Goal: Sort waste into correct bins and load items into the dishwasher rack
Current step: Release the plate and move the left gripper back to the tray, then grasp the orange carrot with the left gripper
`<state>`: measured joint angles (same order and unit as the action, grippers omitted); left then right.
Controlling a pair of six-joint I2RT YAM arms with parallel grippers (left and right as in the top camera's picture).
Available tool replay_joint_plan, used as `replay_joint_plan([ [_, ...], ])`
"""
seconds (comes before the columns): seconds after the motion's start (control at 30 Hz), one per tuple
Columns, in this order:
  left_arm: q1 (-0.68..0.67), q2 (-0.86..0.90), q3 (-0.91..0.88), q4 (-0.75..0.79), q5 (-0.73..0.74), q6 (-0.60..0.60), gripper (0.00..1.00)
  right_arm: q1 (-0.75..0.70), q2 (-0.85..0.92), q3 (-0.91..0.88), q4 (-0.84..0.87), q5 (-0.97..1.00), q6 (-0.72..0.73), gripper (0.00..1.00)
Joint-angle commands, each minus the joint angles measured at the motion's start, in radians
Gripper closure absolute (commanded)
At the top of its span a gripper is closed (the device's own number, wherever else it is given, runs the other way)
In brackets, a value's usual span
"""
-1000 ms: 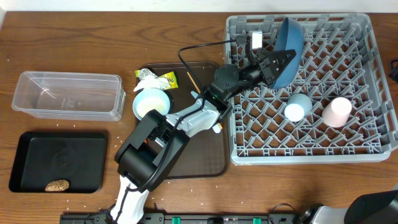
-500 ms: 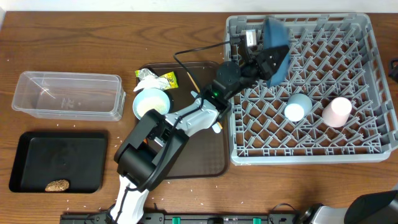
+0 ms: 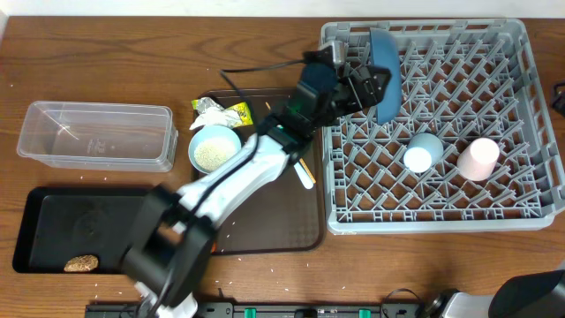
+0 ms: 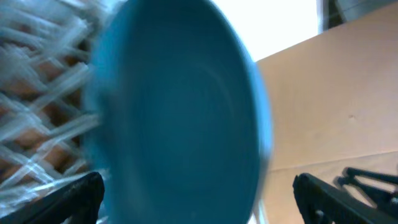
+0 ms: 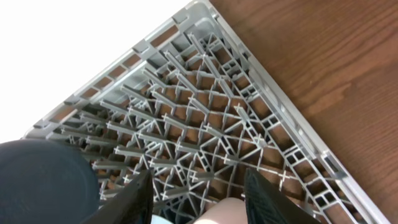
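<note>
**A:** While the right gripper (image 5: 198,196) hangs over the dishwasher rack (image 3: 424,223) with its fingers parted around nothing, what sits nearest in there?

**B:** Two cups among the pegs, a light blue cup (image 3: 423,152) and a pale pink cup (image 3: 478,158). Both are rounded and smooth.

**A:** And farther back?

**B:** The left gripper (image 4: 199,190) is spread wide, with one finger on each side of the dark-blue plate (image 4: 180,112). Neither finger appears to press on it. The plate stands on edge between pegs in the rack's far rows, toward the left.

**A:** How would it handle?

**B:** I judge it rigid, fairly heavy, slick and liable to chip. The rim is the place to hold it, with the pads across the thin edge and never on the broad face.

**A:** What about the materials?

**B:** The plate is a glossy, shallow-curved disc. Around it is a stiff grey plastic lattice with straight upright pegs.
</note>
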<state>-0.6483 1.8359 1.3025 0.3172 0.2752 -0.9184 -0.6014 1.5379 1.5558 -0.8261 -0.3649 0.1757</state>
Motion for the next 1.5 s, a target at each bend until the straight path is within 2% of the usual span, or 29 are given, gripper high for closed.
replay_joint_plan([
  [0.0,0.017,-0.149,0.017,-0.166,-0.173,0.168,0.02,-0.004,-0.016,0.002,-0.001,0.002,0.003,0.55],
  [0.17,0.087,-0.299,0.017,-0.442,-0.216,0.277,0.02,-0.002,-0.016,0.002,-0.01,-0.009,0.003,0.51],
  [0.33,0.192,-0.433,0.018,-0.723,-0.225,0.48,0.02,0.017,-0.016,0.002,-0.028,-0.157,-0.032,0.48],
  [0.47,0.264,-0.517,0.018,-0.953,-0.299,0.527,0.02,0.051,-0.019,0.002,-0.065,-0.263,-0.035,0.46],
  [0.7,0.307,-0.573,0.017,-1.27,-0.344,0.6,0.02,0.192,-0.027,0.002,-0.185,-0.275,-0.121,0.44],
  [0.87,0.307,-0.554,0.016,-1.388,-0.401,0.615,0.01,0.322,-0.027,0.002,-0.249,-0.273,-0.195,0.43],
  [1.0,0.307,-0.55,0.015,-1.435,-0.404,0.61,0.01,0.402,-0.027,0.002,-0.267,-0.272,-0.213,0.46],
  [1.3,0.342,-0.549,-0.047,-1.591,-0.381,0.451,0.0,0.605,-0.029,0.002,-0.319,-0.266,-0.245,0.48],
  [1.4,0.345,-0.549,-0.116,-1.584,-0.315,0.449,0.24,0.676,-0.029,0.002,-0.318,-0.235,-0.245,0.49],
  [1.47,0.345,-0.549,-0.179,-1.563,-0.304,0.449,0.29,0.724,-0.029,0.002,-0.313,-0.207,-0.245,0.5],
])
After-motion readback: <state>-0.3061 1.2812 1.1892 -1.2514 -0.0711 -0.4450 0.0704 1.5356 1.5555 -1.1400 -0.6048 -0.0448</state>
